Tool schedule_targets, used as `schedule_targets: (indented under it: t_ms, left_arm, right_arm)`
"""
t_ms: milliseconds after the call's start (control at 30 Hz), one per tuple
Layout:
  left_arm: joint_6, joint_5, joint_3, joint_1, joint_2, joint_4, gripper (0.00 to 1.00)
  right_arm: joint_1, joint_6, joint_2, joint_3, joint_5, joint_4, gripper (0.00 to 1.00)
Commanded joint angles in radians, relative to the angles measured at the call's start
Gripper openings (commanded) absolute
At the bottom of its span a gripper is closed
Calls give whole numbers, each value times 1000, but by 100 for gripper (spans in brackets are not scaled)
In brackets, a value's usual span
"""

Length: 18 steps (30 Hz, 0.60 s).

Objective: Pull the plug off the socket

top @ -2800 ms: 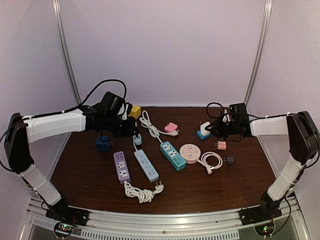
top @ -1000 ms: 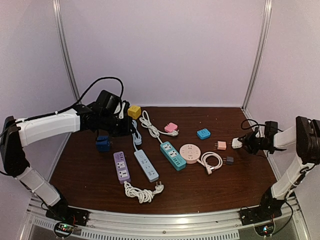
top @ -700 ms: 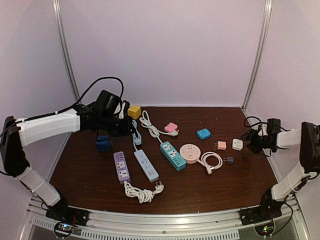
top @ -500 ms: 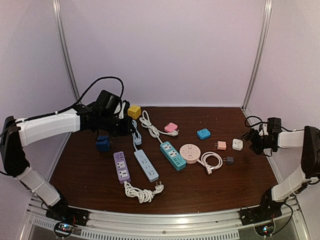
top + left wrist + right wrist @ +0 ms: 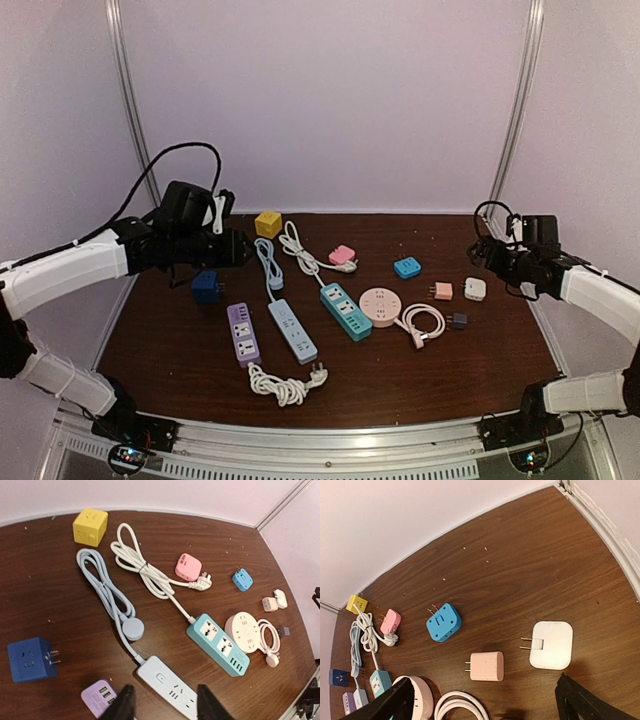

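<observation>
The white plug (image 5: 475, 288) lies flat on the table (image 5: 400, 380) near the 3 o'clock edge. Its two prongs point toward 9 o'clock at a pink plug (image 5: 442, 291) just beside it. It is out of the blue socket (image 5: 407, 267), which sits well apart at about 10 o'clock from it.

The right gripper (image 5: 486, 692) hangs above the table close to the white plug, toward 2 o'clock from it in the overhead view. Its jaws are spread wide and hold nothing. In the right wrist view, the white plug lies just ahead of the right-hand finger.

The left gripper (image 5: 164, 707) hangs over the 9 o'clock side of the table, jaws also spread and empty, above a white power strip (image 5: 167, 685). A dark blue cube (image 5: 27, 659) lies at 9 o'clock from that strip. A teal power strip (image 5: 346, 311) and a round pink hub (image 5: 380, 305) lie in the middle of the table.
</observation>
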<state>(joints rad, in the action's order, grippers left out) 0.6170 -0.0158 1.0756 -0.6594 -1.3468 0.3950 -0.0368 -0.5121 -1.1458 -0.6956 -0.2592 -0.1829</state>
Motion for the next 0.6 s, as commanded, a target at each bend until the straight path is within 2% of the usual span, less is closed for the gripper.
schedule_targets:
  t_ms: [0,100,333,467,567]
  left_arm:
    - [-57,-151,-52,14,82,-58,60]
    - [-72,-220,-95,37,120,-69,96]
    - [-75,-432,-145,85,182,-32,98]
    - [-65,-459,-186,151,212,-52,98]
    - [-90,-504,-246,175,242,-114,98]
  right_arm:
    - [-93,76,103,-23,209,7,100]
    - [-132,110,161,-7,299,48,100]
    - [-147,200,275,124,366,296,100]
    - [-144,278,239,165,396,405,100]
    - [-92,305,196,162,417,455,100]
